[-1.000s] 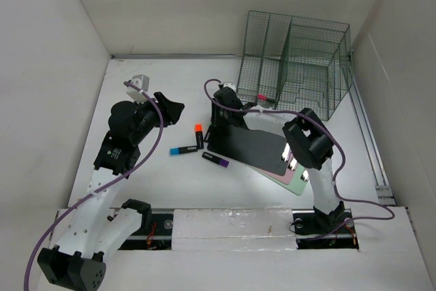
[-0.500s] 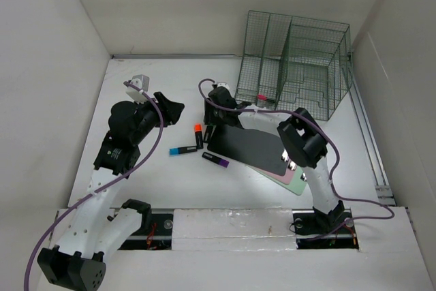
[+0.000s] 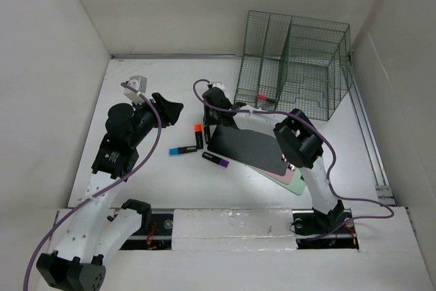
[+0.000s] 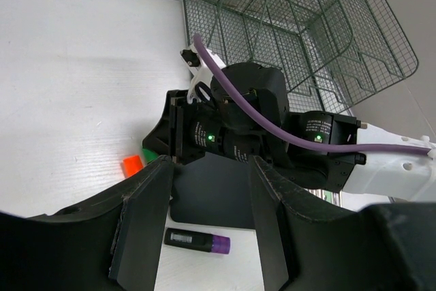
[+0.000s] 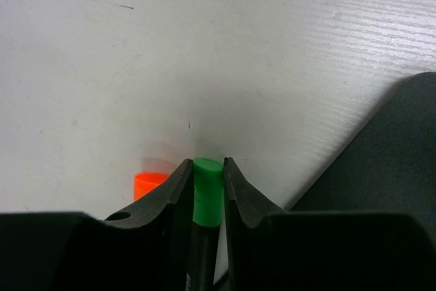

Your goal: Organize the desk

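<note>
**On the desk [image 3: 170, 93], a green marker [image 5: 206, 199] gripped**

The desk fills the white-walled floor ahead of both arms. Near its middle the right gripper [image 5: 206, 163] is clamped on the green marker (an orange cap [image 5: 150, 183] lies just beside). The left gripper [image 4: 210, 165] hovers with jaws apart.

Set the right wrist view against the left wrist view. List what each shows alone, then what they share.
Right wrist only: no object. Left wrist only: the open left claw, the wire rack, a purple-capped marker and the right arm. Both: the right claw closed on a green-capped marker, the orange cap, the dark pad and the white desk.
</note>
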Motion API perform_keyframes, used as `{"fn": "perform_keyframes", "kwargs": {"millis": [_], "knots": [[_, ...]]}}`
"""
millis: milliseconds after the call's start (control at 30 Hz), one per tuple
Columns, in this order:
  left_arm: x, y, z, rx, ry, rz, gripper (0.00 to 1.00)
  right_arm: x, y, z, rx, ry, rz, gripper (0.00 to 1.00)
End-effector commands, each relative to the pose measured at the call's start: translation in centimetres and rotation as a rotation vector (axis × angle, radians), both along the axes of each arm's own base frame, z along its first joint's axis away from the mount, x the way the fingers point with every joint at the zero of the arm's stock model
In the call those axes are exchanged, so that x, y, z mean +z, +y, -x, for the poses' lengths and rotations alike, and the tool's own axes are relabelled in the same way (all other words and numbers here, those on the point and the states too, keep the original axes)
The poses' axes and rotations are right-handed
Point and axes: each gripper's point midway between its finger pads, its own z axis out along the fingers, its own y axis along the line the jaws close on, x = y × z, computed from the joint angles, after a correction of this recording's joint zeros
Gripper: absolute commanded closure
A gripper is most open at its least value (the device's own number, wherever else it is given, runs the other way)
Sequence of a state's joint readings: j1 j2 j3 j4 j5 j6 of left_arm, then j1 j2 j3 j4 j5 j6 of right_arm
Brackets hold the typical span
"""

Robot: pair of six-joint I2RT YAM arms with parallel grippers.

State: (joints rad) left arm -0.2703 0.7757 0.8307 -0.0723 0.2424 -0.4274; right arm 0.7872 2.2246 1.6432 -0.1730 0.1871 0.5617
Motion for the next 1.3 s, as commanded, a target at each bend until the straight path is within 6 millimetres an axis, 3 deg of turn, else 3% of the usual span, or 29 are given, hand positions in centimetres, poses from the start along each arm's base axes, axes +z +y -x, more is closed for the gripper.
{"fn": "perform_keyframes", "kwargs": {"millis": [0, 167, 267, 433, 667, 700, 733, 767, 800, 933, 1133, 1267], "knots": [[1.0, 0.1, 0.1, 0.002, -0.041, 0.011, 0.56, -0.4, 0.1, 0.5, 0.009, 0.020, 0.030, 0.87], [1.2, 0.2, 0.1, 0.003, -0.047, 0.012, 0.56, 1.7, 1.2, 0.6, 0.061, -0.011, -0.078, 0.94], [1.0, 0.2, 0.1, 0.005, -0.039, 0.010, 0.56, 4.7, 1.8, 0.3, 0.098, -0.047, -0.195, 0.97], [0.9, 0.3, 0.0, 0.011, -0.040, 0.006, 0.56, 8.5, 1.1, -0.1, 0.121, -0.106, -0.309, 1.00], [1.1, 0.4, 0.0, 0.015, -0.044, 0.006, 0.56, 11.2, -1.0, -0.6, 0.091, -0.165, -0.343, 1.00], [1.1, 0.3, 0.1, 0.014, -0.044, 0.007, 0.56, 10.7, -1.3, -0.5, 0.085, -0.158, -0.333, 1.00], [1.0, 0.4, 0.1, 0.015, -0.043, 0.006, 0.56, 12.1, -1.5, -0.4, 0.080, -0.184, -0.348, 1.00], [1.1, 0.4, 0.0, 0.015, -0.046, 0.007, 0.56, 13.2, -2.5, -0.8, 0.054, -0.216, -0.355, 1.00], [1.1, 0.4, 0.0, 0.017, -0.046, 0.007, 0.56, 12.7, -2.6, -0.7, 0.053, -0.208, -0.348, 1.00], [1.0, 0.3, 0.1, 0.008, -0.045, 0.009, 0.56, 16.5, -6.0, -1.9, -0.037, -0.305, -0.366, 1.00], [0.8, 0.1, 0.1, 0.002, -0.039, 0.008, 0.56, 19.3, -11.1, -3.1, -0.170, -0.402, -0.329, 1.00], [0.9, 0.1, 0.0, 0.003, -0.039, 0.010, 0.56, 20.6, -16.6, -4.3, -0.318, -0.476, -0.267, 1.00]]}}
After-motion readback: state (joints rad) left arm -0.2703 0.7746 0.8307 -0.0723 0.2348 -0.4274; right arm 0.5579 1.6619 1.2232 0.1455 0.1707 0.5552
